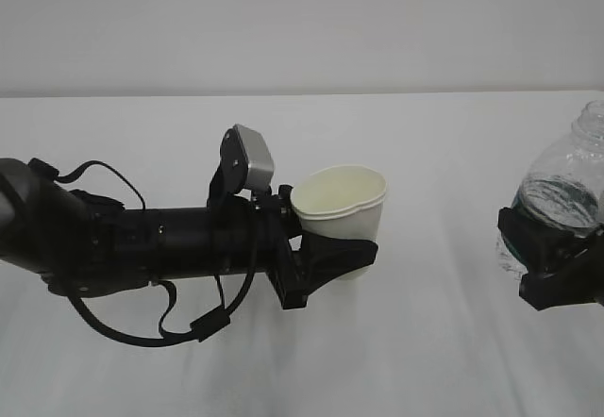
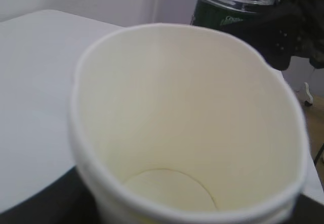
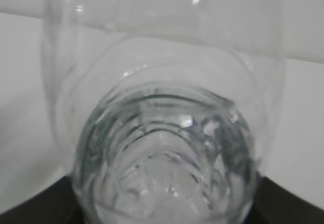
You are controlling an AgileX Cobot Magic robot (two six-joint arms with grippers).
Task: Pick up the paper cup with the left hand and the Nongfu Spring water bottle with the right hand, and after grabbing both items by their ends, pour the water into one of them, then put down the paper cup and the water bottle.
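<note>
The white paper cup stands upright just right of centre, and my left gripper is shut on its lower part. In the left wrist view the cup fills the frame; its cream inside looks dry, and one dark finger shows at the bottom left. At the right edge my right gripper is shut on the lower body of the Nongfu Spring water bottle, which is capless, neck up, with water inside. From the right wrist I look along the clear ribbed bottle. Cup and bottle are well apart.
A white table runs to a pale wall behind. The bottle's green label and the right gripper appear beyond the cup's rim in the left wrist view. My left arm lies low across the left side with loose cables.
</note>
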